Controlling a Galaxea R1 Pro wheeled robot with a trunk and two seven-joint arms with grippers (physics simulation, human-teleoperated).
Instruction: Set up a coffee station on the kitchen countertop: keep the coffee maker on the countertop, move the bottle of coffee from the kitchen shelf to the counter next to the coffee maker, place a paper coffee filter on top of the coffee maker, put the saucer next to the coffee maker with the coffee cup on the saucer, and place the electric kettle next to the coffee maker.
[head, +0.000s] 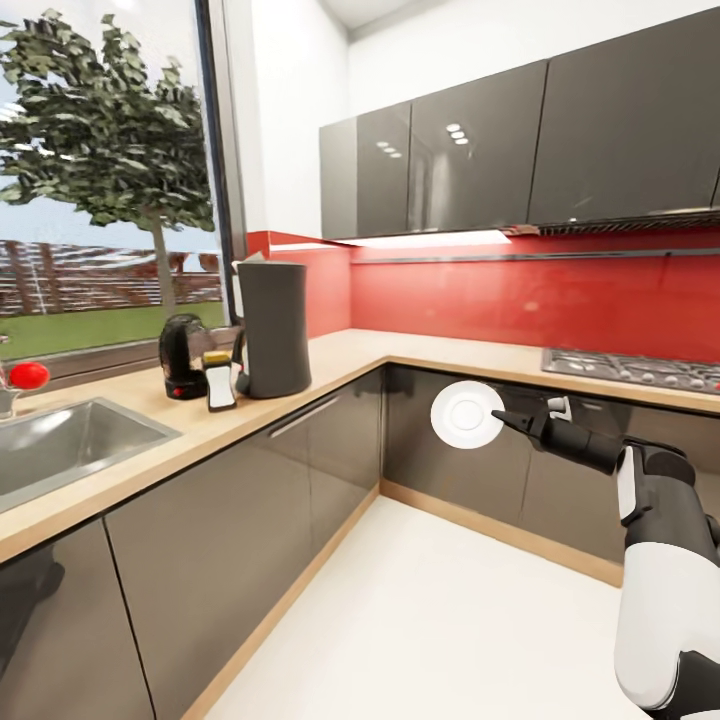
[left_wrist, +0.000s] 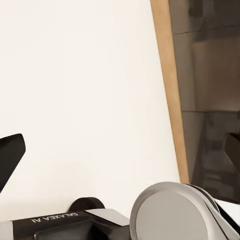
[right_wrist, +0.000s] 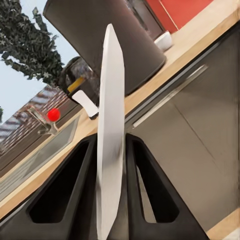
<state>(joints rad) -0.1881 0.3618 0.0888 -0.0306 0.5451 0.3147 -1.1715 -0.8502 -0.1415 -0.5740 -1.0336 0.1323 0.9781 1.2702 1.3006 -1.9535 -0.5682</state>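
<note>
Sink (head: 60, 450): cut off at picture's left edge. Kettle (head: 183, 357): partly hidden behind bottle (head: 219, 381). Hob (head: 640, 370): cut by right edge. Cup (right_wrist: 163, 41): mostly hidden behind coffee maker (right_wrist: 107, 40).

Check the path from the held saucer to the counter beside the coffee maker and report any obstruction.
Nothing visible blocks it. The right hand holds the saucer on edge in open air, off the countertop. The coffee maker has the bottle of coffee in front of it and electric kettle to its right; the counter beyond the kettle looks free.
</note>
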